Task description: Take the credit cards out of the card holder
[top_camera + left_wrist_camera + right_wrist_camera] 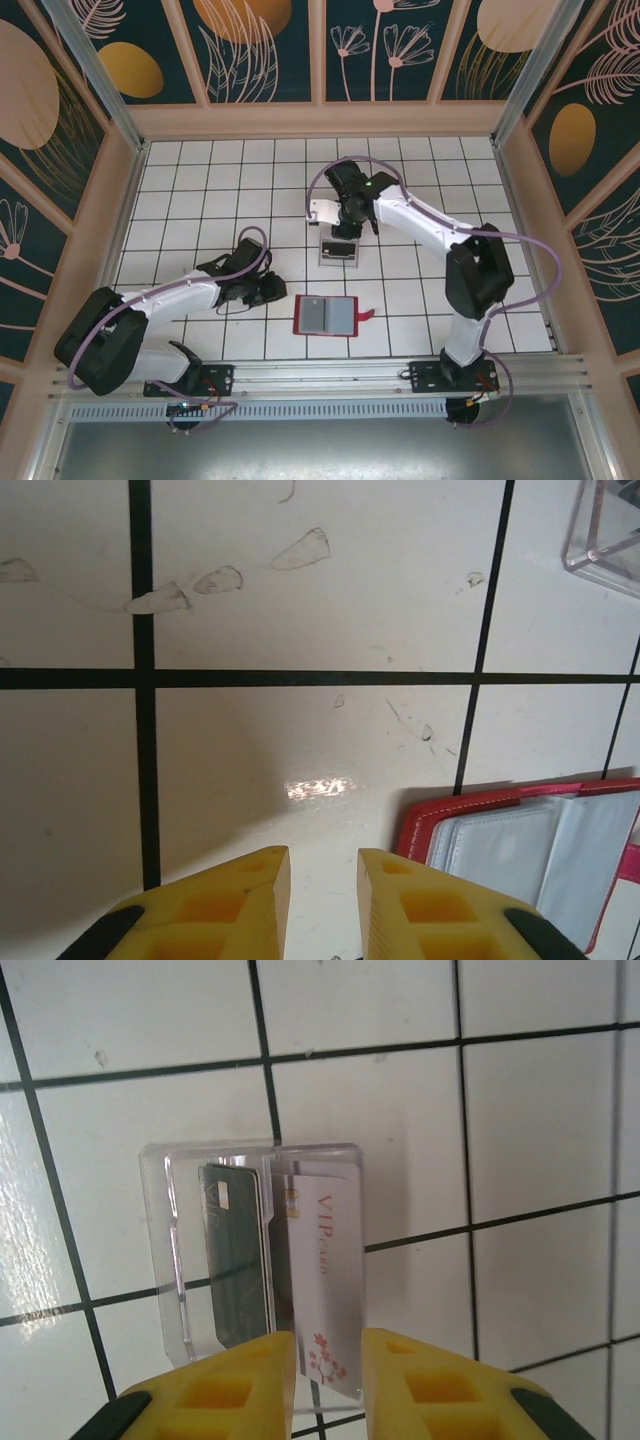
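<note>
**Right wrist camera finds two credit cards at the clear tray**

Through the right wrist camera I see the right pincer (330, 1338) above the clear tray (160, 1260), which sits on the white gridded desk (540, 1140). A dark card (235, 1260) stands in the tray's left side. Just beside it leans a pale VIP card (325, 1260), its near end running down between the two yellow fingers (240, 1380). The fingers are a narrow gap apart, and I cannot tell whether they pinch the card's edges or merely flank it.

From the top external camera, I see this pincer (342, 222) over the tray (338, 262) near the middle of the desk. The red card holder (325, 314) lies open and flat nearer the arm bases, apart from the tray. Its grey lining faces up and its small red tab (365, 314) sticks out to the right. The left pincer (277, 290) sits just left of the holder. Its wrist camera shows me its yellow fingers (235, 900) parted by a slim gap with nothing between them. The holder's corner (520, 845) is at lower right and a tray corner (605, 530) at upper right.
</note>
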`<state>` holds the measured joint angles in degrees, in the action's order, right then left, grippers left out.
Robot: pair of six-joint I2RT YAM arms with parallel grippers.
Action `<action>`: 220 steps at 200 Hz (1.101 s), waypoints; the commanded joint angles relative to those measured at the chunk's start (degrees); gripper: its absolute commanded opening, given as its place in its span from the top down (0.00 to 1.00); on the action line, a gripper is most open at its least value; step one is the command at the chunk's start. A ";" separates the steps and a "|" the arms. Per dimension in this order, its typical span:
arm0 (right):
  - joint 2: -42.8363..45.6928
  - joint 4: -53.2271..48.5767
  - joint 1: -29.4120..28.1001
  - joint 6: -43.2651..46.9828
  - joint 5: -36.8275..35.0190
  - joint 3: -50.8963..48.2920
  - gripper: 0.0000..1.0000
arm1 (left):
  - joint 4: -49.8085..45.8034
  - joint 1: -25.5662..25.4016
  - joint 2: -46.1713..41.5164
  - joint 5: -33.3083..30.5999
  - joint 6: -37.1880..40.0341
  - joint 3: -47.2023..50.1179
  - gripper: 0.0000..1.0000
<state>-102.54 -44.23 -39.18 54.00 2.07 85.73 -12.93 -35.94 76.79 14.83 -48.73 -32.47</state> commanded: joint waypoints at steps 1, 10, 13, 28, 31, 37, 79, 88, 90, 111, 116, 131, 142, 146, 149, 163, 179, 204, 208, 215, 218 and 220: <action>4.97 5.46 -1.77 -6.86 -2.68 -3.38 0.75 | -2.44 0.39 -1.21 -1.81 -0.09 -1.78 0.74; 6.32 6.70 -2.31 -10.73 -3.67 -4.67 0.74 | -2.45 0.41 -1.36 -2.19 -0.13 -1.96 0.74; 6.83 7.02 -2.50 -12.21 -3.80 -5.10 0.74 | -2.45 0.41 -1.38 -2.33 -0.19 -2.03 0.74; 9.17 8.78 -3.44 -20.39 -3.98 -7.44 0.74 | -2.06 0.36 -1.65 -2.64 -0.51 -2.12 0.74; 9.55 9.19 -3.71 -22.15 -4.19 -7.88 0.74 | -1.94 0.37 -1.73 -2.69 -0.57 -2.08 0.74; 10.43 10.11 -4.27 -26.33 -4.87 -8.65 0.73 | -1.76 0.37 -1.65 -2.83 -0.57 -2.08 0.74; 16.27 15.77 -9.89 -56.33 -10.56 -17.00 0.68 | -0.49 1.39 -1.64 -2.88 -0.67 -2.19 0.74; 17.01 16.02 -11.27 -61.87 -11.06 -18.65 0.68 | -0.22 1.81 -1.71 -2.72 -0.58 -2.18 0.74; 17.20 15.97 -11.69 -63.44 -11.39 -18.95 0.68 | -0.14 1.88 -1.71 -2.66 -0.58 -2.17 0.74; 16.96 12.10 -14.16 -78.18 -12.09 -19.98 0.70 | 0.51 3.00 -1.91 -2.31 -0.56 -1.97 0.74; 16.69 10.78 -14.61 -81.43 -12.04 -20.12 0.72 | 0.74 3.31 -1.91 -2.19 -0.49 -1.86 0.74; 16.12 8.88 -17.37 -88.97 -11.70 -21.20 0.74 | 1.19 4.31 -2.15 -1.67 -0.06 -1.55 0.74; 15.30 7.83 -19.25 -93.46 -10.97 -21.74 0.74 | 1.37 5.28 -2.01 -1.07 0.52 -1.29 0.74; 14.78 7.22 -19.62 -94.92 -10.16 -21.75 0.73 | 1.34 5.75 -2.00 -0.92 0.71 -1.21 0.74; 14.39 6.91 -19.84 -95.83 -9.37 -21.83 0.73 | 1.32 6.07 -2.05 -0.80 0.89 -1.18 0.74; 12.45 6.38 -21.37 -98.45 -6.96 -22.10 0.71 | 1.41 7.76 -2.26 -0.51 1.84 -0.50 0.74; 9.85 4.85 -23.64 -102.04 -7.19 -21.22 0.68 | 1.58 9.94 -2.52 0.47 2.74 0.32 0.74; 4.60 2.05 -26.72 -105.55 -7.76 -17.47 0.66 | 2.25 13.01 -2.70 2.19 3.88 1.51 0.74; 3.79 1.46 -27.14 -106.15 -8.13 -16.72 0.65 | 2.33 13.34 -2.70 2.38 4.17 1.60 0.74; 2.16 0.41 -27.78 -107.22 -8.58 -15.42 0.63 | 2.33 13.84 -2.70 2.69 4.60 1.77 0.74; 1.59 -0.04 -27.93 -107.71 -8.72 -14.87 0.62 | 2.31 14.09 -2.66 2.86 4.79 1.84 0.74; 1.08 -0.24 -28.05 -107.88 -8.74 -14.58 0.61 | 2.30 14.20 -2.67 2.95 4.92 1.87 0.74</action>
<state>-97.21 -39.22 -65.17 -46.41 -5.02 66.52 -11.79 -23.49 74.98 15.40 -46.44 -31.79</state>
